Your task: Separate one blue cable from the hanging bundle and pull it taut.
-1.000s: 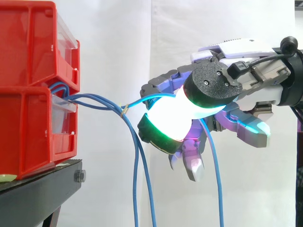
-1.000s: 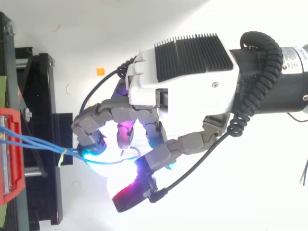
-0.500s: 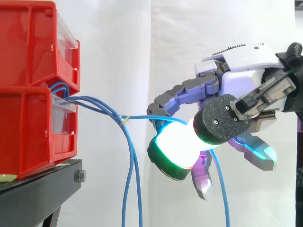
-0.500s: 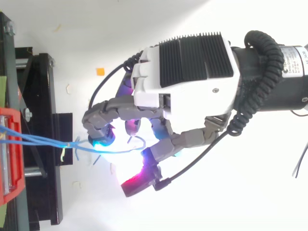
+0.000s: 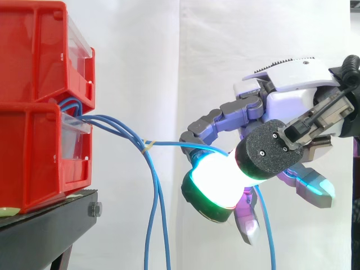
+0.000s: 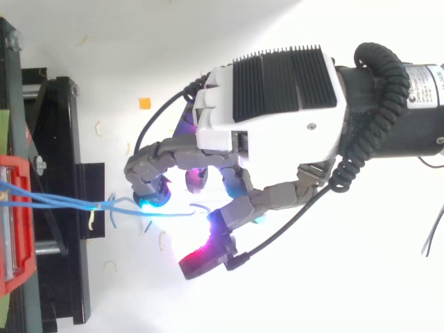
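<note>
Several thin blue cables (image 5: 154,214) come out of the lower red bin (image 5: 34,152) and hang down in front of the black stand (image 5: 50,225). A small tie (image 5: 147,145) joins them. One blue cable (image 5: 169,144) runs almost level from the tie to my hand (image 5: 292,107), right of the bins. Curled fingers and the thumb pinch this cable between glowing pads (image 5: 216,177). Its free end (image 5: 264,225) drops below the hand. From above, the cable (image 6: 69,202) stretches from the bin to my hand (image 6: 270,104).
Two red bins are stacked at the left, the upper one (image 5: 34,50) on top of the lower. The black stand (image 6: 69,208) lies along the left edge from above. A white curtain hangs behind. Small scraps (image 6: 144,103) lie on the white floor.
My hand has moved right and slightly down, away from the bins, still holding the cable. The held cable has straightened from a rising curve to a nearly level line.
</note>
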Tool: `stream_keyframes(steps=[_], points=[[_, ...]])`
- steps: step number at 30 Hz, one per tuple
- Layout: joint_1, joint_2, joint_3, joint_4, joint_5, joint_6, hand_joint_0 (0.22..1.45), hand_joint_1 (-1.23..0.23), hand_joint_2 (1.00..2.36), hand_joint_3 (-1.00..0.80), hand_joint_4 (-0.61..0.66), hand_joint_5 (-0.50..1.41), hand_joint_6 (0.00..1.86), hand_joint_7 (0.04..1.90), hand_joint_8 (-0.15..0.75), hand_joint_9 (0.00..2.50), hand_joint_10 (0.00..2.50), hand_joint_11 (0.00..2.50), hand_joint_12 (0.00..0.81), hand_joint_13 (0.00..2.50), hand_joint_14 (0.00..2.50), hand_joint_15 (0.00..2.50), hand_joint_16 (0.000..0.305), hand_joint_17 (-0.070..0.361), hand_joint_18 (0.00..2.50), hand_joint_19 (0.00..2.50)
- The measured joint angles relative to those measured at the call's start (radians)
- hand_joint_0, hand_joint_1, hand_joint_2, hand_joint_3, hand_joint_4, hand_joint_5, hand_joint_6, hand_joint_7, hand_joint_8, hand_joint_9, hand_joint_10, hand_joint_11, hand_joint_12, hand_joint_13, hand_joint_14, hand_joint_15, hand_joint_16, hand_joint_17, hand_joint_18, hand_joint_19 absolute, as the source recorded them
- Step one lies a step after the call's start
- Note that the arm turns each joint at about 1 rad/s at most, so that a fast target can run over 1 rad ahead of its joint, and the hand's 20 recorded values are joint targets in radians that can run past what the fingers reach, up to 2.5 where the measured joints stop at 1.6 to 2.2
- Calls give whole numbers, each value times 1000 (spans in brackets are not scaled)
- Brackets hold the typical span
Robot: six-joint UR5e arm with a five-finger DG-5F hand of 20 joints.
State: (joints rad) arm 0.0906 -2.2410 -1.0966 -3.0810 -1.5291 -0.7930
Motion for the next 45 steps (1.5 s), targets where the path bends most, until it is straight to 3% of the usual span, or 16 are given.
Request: stream_keyframes(steps=[10, 16, 24, 31, 36, 45], points=[[-5, 0, 0, -48, -1, 155, 694, -769, 1015, -270, 14, 127, 504, 1281, 77, 1812, 12, 274, 211, 1064, 15, 383, 42, 93, 590, 537], [-10, 0, 0, -73, -3, 186, 695, -768, 1015, -272, 14, 127, 504, 1288, 77, 1812, 11, 262, 210, 1057, 16, 368, 42, 93, 589, 535], [-24, 0, 0, -99, -8, 182, 695, -768, 1015, -274, 13, 127, 504, 1287, 83, 1807, 12, 274, 212, 1059, 15, 375, 41, 93, 588, 537], [-39, 0, 0, -100, -11, 135, 695, -767, 1015, -275, 14, 127, 504, 1288, 78, 1803, 11, 265, 211, 1059, 15, 371, 41, 93, 588, 537], [-42, 0, 0, -100, -15, 124, 695, -759, 1013, -309, 8, 126, 504, 1295, 73, 1805, 11, 265, 211, 1058, 15, 375, 41, 93, 587, 540], [-40, 0, 0, -98, -12, 121, 572, -706, 1004, -441, 22, 129, 503, 1318, 83, 1798, 11, 262, 217, 1064, 15, 387, 44, 98, 578, 547]])
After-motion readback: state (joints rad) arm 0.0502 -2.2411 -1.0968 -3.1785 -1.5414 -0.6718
